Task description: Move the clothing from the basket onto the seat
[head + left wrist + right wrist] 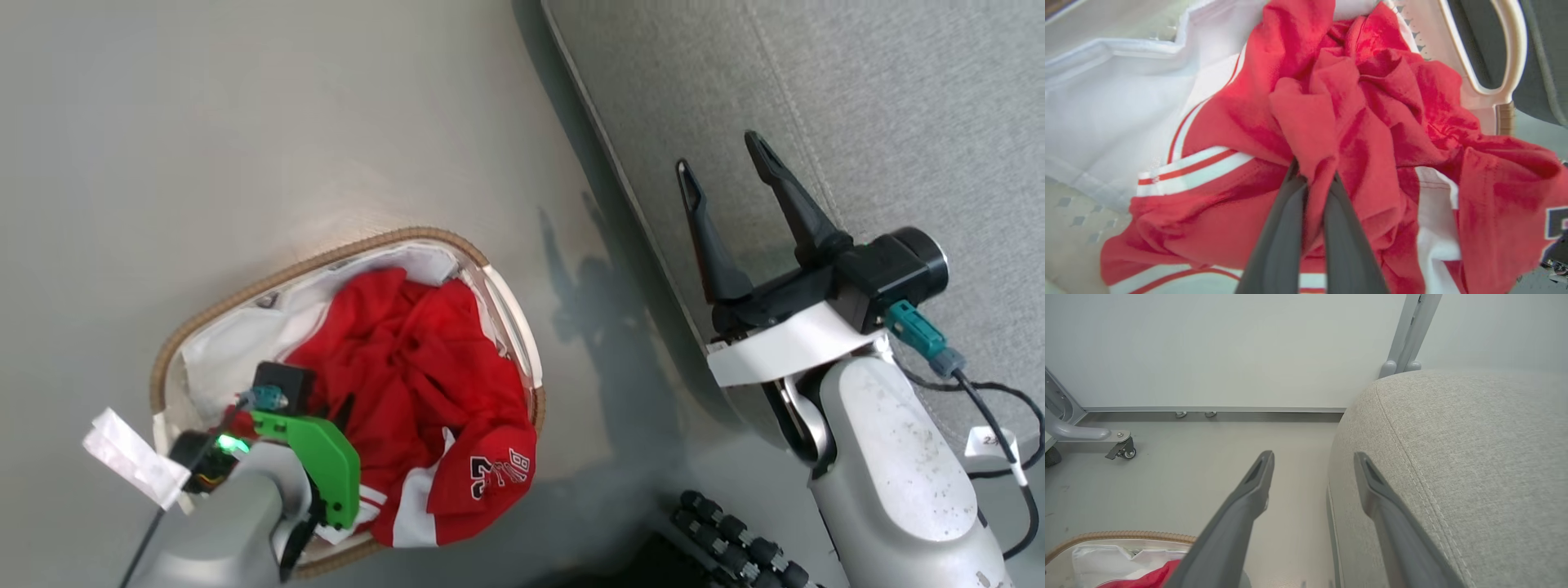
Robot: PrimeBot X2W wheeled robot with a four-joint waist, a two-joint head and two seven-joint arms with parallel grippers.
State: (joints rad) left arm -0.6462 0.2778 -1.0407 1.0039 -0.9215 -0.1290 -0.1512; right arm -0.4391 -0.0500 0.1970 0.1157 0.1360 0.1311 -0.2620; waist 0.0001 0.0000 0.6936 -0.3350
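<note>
The red clothing [408,367] is lying heaped inside the basket [343,255], which is sitting on the floor [245,122] beside the seat [882,98]. The left hand [1314,170] is reaching into the pile, pinching a fold of red fabric. The right hand [718,159] is hovering over the seat's edge, fingers spread apart.

Clothing [408,359] heaped inside basket [424,232], on floor [245,122] left of seat [857,98]; left tool [1314,171] clamped in the heap, right tool [718,155] above seat's basket-side edge.
</note>
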